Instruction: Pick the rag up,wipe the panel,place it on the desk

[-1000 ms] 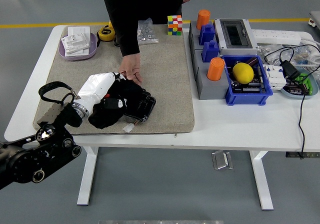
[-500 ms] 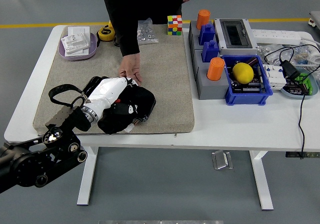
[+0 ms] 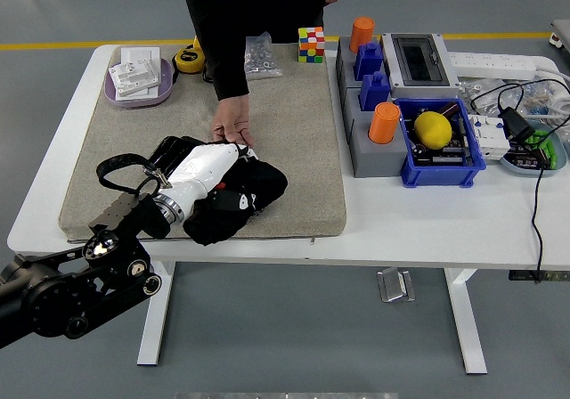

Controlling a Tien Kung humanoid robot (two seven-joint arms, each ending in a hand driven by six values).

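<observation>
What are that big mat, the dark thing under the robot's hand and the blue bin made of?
The mat looks like felt or woven fabric: matte grey-beige, with a soft edge. The rag under the left hand seems to be soft black cloth, since it bunches and folds. The bin looks like moulded plastic, smooth and evenly blue with rigid walls.
</observation>
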